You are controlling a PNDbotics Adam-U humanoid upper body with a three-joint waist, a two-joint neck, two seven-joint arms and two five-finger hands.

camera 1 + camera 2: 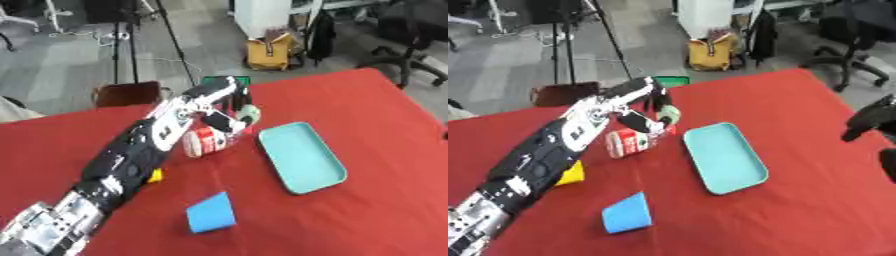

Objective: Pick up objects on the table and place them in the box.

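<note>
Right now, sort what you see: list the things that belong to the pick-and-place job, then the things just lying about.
Job things:
- left hand, holding a pale green thing
- red and white bottle lying on its side
- blue cup
- yellow thing, partly behind the arm
- teal tray on the table

Lying about:
- yellow bag on the floor
- office chair
- tripod
</note>
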